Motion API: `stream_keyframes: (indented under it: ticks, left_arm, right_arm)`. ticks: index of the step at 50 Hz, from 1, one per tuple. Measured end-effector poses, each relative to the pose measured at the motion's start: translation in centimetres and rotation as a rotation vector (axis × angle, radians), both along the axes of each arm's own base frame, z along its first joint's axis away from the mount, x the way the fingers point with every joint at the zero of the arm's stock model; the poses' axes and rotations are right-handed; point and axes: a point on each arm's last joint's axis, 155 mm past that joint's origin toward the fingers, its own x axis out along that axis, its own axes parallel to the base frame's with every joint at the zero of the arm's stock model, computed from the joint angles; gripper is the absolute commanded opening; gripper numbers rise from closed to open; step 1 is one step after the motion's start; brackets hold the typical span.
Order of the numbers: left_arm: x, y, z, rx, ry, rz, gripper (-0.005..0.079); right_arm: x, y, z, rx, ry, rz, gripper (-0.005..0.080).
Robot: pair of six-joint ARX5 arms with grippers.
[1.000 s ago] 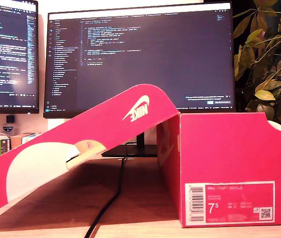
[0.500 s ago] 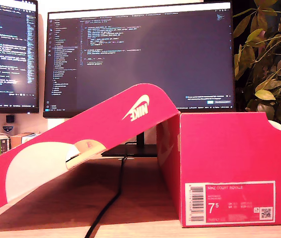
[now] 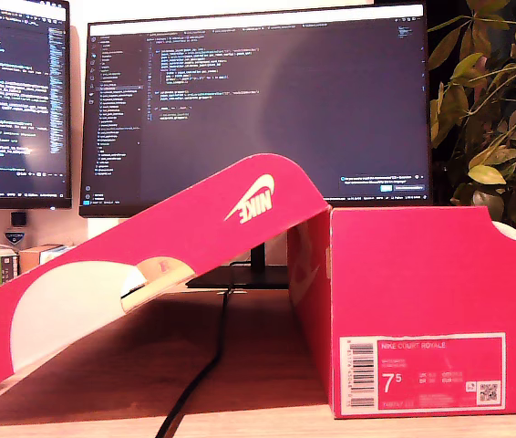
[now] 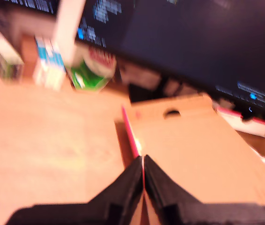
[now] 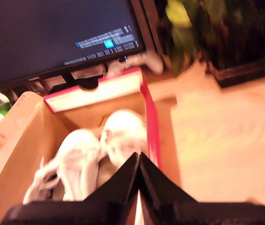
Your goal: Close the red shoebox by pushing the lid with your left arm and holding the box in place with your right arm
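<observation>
My first gripper (image 4: 143,176) is pinched on the edge of the lid (image 3: 149,265), which hangs open and slopes down toward the exterior view's left. My second gripper (image 5: 138,180) clamps the wall of the shoebox (image 3: 422,310) to steady it, white shoes (image 5: 92,152) inside. Monitors (image 3: 258,100) stand behind

My second gripper (image 5: 138,161), jaws pressed together over the red side wall of the open shoebox (image 5: 151,117). White shoes (image 5: 99,150) lie inside. Beyond the box: a dark monitor (image 5: 53,33), leafy plant (image 5: 202,28). View blurred.
</observation>
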Motion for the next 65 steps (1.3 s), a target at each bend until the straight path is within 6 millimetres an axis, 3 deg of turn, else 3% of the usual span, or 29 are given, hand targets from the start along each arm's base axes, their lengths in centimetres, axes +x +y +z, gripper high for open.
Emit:
stream_keyframes:
  ticks: [4,9,22,35,53,65]
  left_arm:
    - [0.9,-0.4,-0.5,0.015,0.047,-0.029,-0.0019]
    - [1.7,-0.7,-2.4,0.031,0.135,-0.053,-0.0019]
    - [2.8,-0.5,-6.8,0.029,0.311,-0.082,-0.0019]
    - [4.2,-0.9,-8.5,-0.048,0.412,-0.153,-0.0019]
    - [4.3,-3.0,-13.3,-0.163,0.608,-0.278,-0.0019]
    - [5.0,-3.6,-13.1,-0.19,0.606,-0.315,-0.0019]
  right_arm:
    - [1.0,0.0,0.1,-0.036,0.034,0.014,-0.0012]
    - [2.1,0.0,-0.9,-0.057,0.095,0.025,-0.0012]
    - [3.7,0.3,-6.9,-0.133,0.301,0.098,-0.0012]
    - [4.7,0.5,-11.7,-0.138,0.448,0.133,-0.0012]
    - [7.3,1.1,-11.7,-0.137,0.464,0.174,-0.0012]
    - [7.0,1.9,-14.2,-0.115,0.537,0.226,-0.0012]
